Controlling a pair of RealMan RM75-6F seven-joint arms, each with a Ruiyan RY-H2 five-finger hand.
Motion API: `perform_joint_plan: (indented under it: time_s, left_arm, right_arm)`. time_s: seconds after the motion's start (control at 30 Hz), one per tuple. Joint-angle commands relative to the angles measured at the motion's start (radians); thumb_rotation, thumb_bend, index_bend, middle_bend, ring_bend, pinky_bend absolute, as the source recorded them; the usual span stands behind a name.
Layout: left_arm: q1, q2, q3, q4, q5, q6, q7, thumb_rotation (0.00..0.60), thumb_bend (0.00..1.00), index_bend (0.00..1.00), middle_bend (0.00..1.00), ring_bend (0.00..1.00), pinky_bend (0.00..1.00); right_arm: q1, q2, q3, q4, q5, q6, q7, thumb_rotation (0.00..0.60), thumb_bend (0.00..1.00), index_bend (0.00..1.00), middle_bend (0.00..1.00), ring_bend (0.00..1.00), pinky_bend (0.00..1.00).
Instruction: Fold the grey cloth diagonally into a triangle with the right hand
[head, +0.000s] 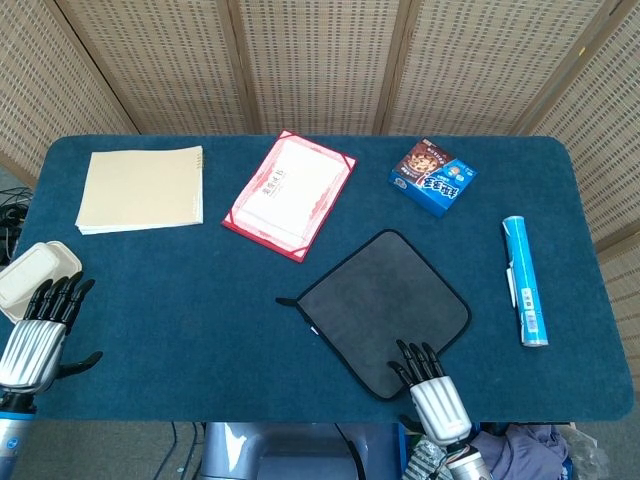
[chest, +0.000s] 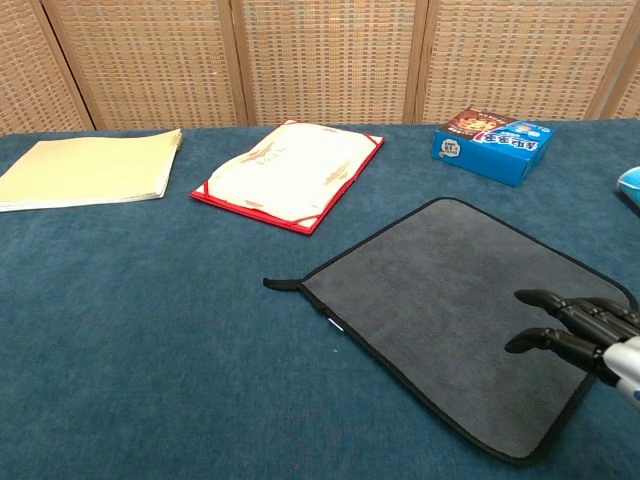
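Observation:
A grey cloth (head: 385, 308) with a black hem lies flat and unfolded on the blue table, turned like a diamond; the chest view shows the cloth (chest: 450, 300) with a small loop at its left corner. My right hand (head: 428, 385) hovers over the cloth's near corner, fingers spread and holding nothing. In the chest view the right hand (chest: 585, 335) reaches in from the right, fingertips (chest: 523, 298) over the cloth's near right part. My left hand (head: 38, 330) is at the table's near left edge, open and empty.
A cream notebook (head: 142, 188) lies far left, a red-bordered certificate (head: 290, 194) at the centre back, a blue biscuit box (head: 432, 177) behind the cloth. A blue tube (head: 525, 281) lies right. A beige container (head: 32, 274) sits beside my left hand.

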Motion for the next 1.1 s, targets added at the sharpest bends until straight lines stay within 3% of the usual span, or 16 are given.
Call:
perform_joint_plan:
  time_s: [0.03,1.1]
  left_arm:
    - [0.0,-0.001,0.001,0.0,0.002,-0.001,0.002,0.6,0.12,0.0,0.0,0.0,0.0]
    - [-0.002,-0.002,-0.004,0.003,-0.01,-0.002,-0.004,0.6,0.12,0.0,0.0,0.0,0.0]
  right_arm:
    - [0.005,-0.013,0.0,0.005,0.003,-0.007,0.003,0.6,0.11,0.21,0.0,0.0,0.0]
    - [0.05,-0.101,0.041,0.074,0.078,-0.051,0.029,0.6,0.11,0.24,0.0,0.0,0.0]
